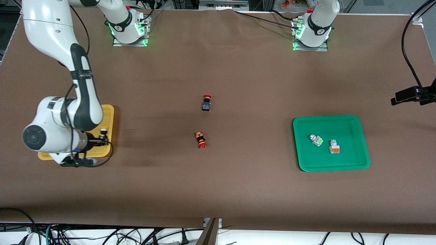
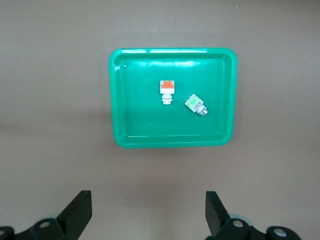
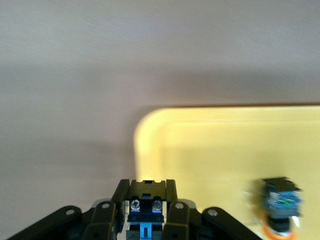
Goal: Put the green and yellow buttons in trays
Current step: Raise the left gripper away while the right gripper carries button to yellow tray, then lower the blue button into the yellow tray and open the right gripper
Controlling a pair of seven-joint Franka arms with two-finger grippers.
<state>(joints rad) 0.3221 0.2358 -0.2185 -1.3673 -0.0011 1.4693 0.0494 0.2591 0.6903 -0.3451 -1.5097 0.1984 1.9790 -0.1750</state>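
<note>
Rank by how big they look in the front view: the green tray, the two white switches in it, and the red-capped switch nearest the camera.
1. Green tray, by far the largest.
2. The red-capped switch and the two white switches look about alike; too close to rank.

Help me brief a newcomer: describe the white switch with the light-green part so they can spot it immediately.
Find the green tray toward the left arm's end of the table. Two small white-bodied switches lie in it, side by side, apart from each other. The light-green switch is the one closer to the table's middle and lies tilted; its neighbour carries an orange part instead.
</note>
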